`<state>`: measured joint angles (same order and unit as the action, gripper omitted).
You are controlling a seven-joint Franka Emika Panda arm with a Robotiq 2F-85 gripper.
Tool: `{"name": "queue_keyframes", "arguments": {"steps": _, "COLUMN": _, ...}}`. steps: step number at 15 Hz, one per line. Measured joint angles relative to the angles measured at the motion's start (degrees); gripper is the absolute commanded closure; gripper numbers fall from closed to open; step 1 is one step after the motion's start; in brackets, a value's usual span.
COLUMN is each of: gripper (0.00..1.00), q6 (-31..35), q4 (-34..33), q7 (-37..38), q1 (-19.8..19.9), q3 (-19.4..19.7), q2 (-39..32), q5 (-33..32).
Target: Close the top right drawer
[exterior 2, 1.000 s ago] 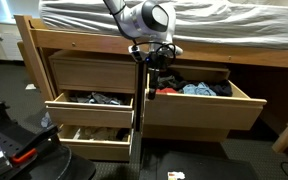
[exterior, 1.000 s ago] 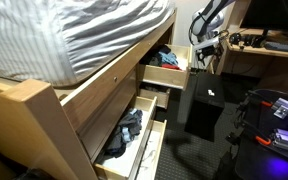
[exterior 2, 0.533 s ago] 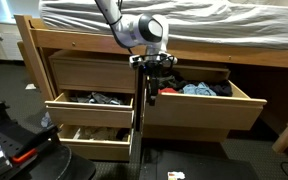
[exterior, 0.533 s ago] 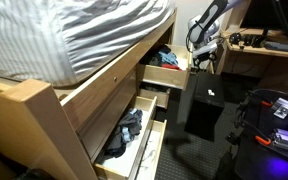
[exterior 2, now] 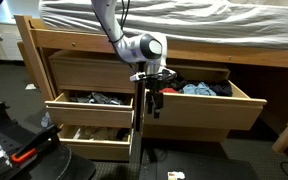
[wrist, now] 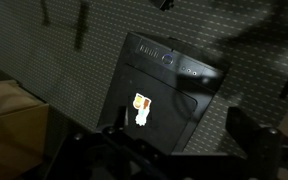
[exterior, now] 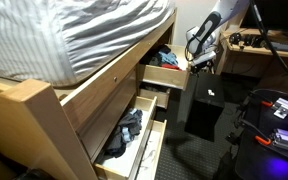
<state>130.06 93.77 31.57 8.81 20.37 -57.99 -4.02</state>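
1. Under the bed (exterior 2: 246,57), the top right drawer (exterior 2: 202,110) stood pulled out, clothing showing.
2. I saw the gripper (exterior 2: 153,95) near its corner, jaws spread wide, holding nothing.

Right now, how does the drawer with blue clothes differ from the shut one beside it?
The top right drawer is pulled out; the shut drawer sits pushed fully in. The top right drawer shows blue and red clothing; the shut drawer shows only its front. Both have light-wood fronts.
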Motion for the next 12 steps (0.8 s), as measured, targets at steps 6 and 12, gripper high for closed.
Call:
{"name": "queue_keyframes", "arguments": {"steps": 6, "gripper": 0.0, "q6": 5.54, "q4": 0.48, "q7": -0.09, "q1": 3.07, "q3": -3.0, "q2": 0.13, "q5": 12.17}}
{"name": "queue_keyframes", "arguments": {"steps": 12, "gripper": 0.0, "q6": 14.22, "q4": -0.2, "q7": 0.04, "q1": 4.64, "q3": -6.57, "q2": -0.68, "q5": 19.09}}
